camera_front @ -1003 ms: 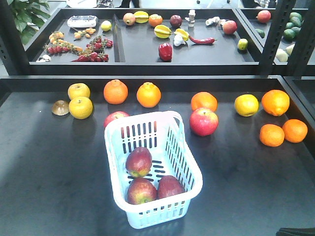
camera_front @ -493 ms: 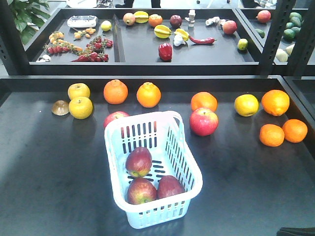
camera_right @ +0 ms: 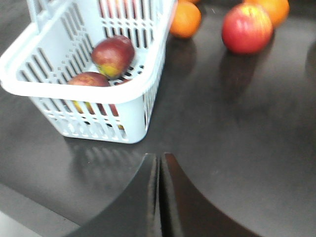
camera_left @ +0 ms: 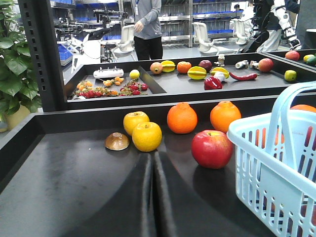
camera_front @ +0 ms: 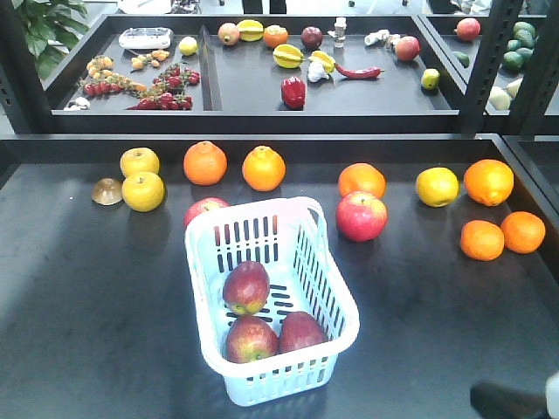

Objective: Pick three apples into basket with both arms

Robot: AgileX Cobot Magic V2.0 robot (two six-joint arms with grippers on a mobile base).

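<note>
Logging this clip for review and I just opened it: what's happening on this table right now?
Nothing is being handled. Three dark red apples lie in the pale blue basket on the black table. The left gripper and right gripper are both shut and empty, low over the table, the right one just beside the basket. Two brighter red apples, oranges and yellow fruits sit loose around it.

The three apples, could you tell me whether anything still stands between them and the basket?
Nothing does: the three apples already lie inside the basket, one toward the middle and two at its near end. Both grippers' jaws are closed and empty.
</note>
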